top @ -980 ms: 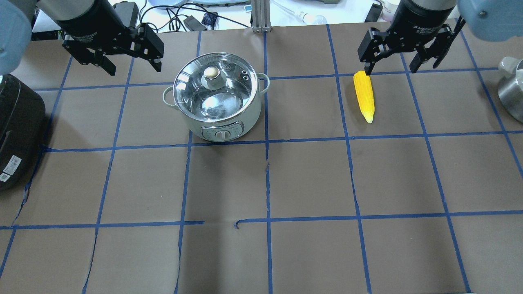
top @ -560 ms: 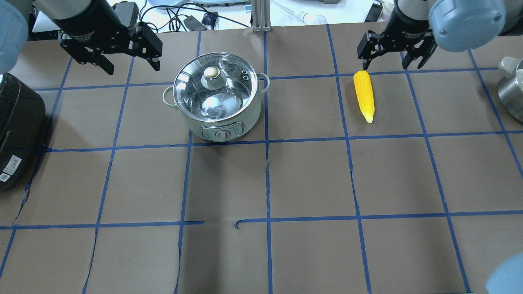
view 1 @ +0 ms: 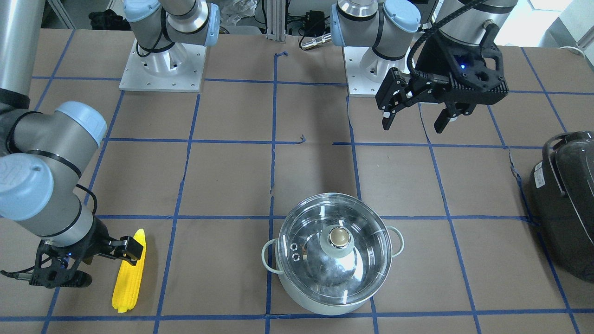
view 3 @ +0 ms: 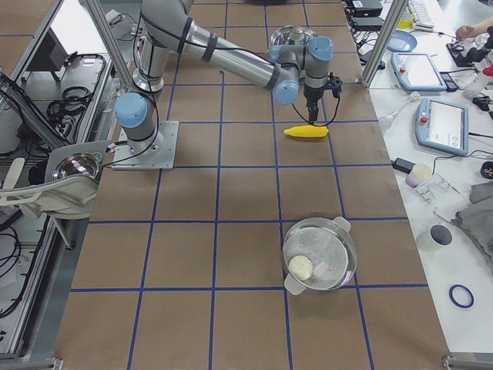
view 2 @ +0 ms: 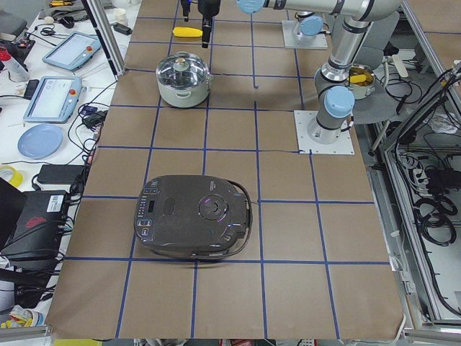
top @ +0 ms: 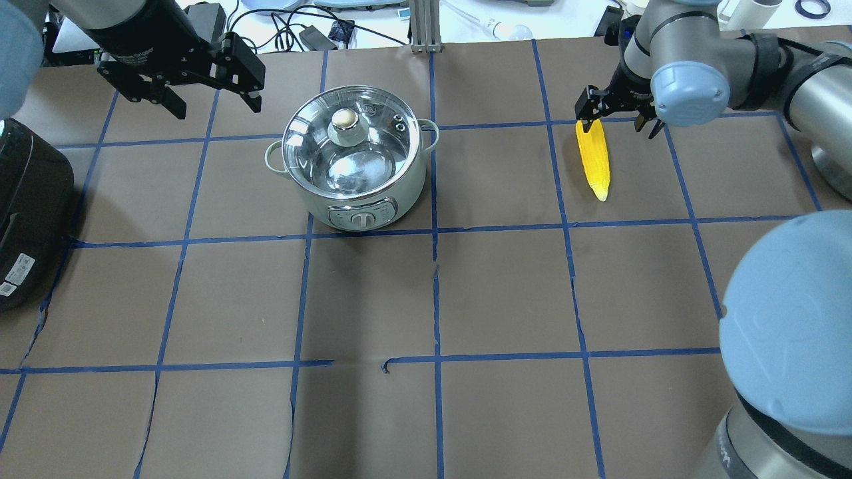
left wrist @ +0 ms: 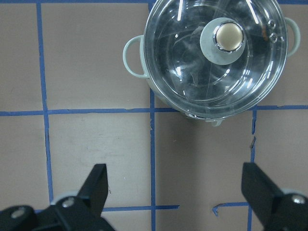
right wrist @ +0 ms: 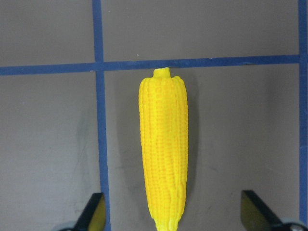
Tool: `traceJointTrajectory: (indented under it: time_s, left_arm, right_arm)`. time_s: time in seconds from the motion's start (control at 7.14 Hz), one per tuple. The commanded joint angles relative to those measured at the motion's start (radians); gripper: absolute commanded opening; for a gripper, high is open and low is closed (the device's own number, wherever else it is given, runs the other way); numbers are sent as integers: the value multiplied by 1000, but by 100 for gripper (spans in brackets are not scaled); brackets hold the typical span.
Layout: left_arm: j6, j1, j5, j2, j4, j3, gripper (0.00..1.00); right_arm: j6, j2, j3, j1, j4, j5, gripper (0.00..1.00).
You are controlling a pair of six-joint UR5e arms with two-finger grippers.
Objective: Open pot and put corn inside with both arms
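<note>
The pot [top: 353, 174] stands at the back left of the table with its glass lid [top: 373, 136] on; it also shows in the front view [view 1: 334, 273] and the left wrist view [left wrist: 192, 72]. My left gripper [top: 216, 100] is open and empty, raised beside the pot on its left, apart from it [view 1: 413, 124]. The yellow corn [top: 594, 159] lies flat at the back right, pointed tip towards the robot. My right gripper [top: 616, 123] is open and low over the corn [right wrist: 163, 149], one finger on each side, not touching it [view 1: 100, 266].
A large dark grey appliance [top: 26, 213] sits at the left table edge. A steel vessel [top: 832, 173] stands at the right edge, partly behind my right arm. The right arm's elbow [top: 785, 313] hangs over the front right. Cables and clutter lie beyond the far edge.
My right arm has swung in and its gripper has dropped lower over the corn, still open. My left gripper has hardly moved. Pot and corn have not moved.
</note>
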Motion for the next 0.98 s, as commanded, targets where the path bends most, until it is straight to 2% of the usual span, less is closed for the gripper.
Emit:
traceJointTrajectory:
  time_s: [0.0,0.14,0.42,0.84]
  left_arm:
    - [3,3,-2,0,3,-2,100]
    - [3,3,-4,0,3,-2,100]
    - [2,3,-2,-2,3,-4,100]
    - [9,6,-2,-6,3,-5,100]
  right_arm:
    - [9,85,-11,-5,-68,-8,100]
    - [9,108,-13,-5,-108,-8,100]
    - [12,106,-17,-3,-117,37,100]
    - [-8,102,-8,14,-102,36,100]
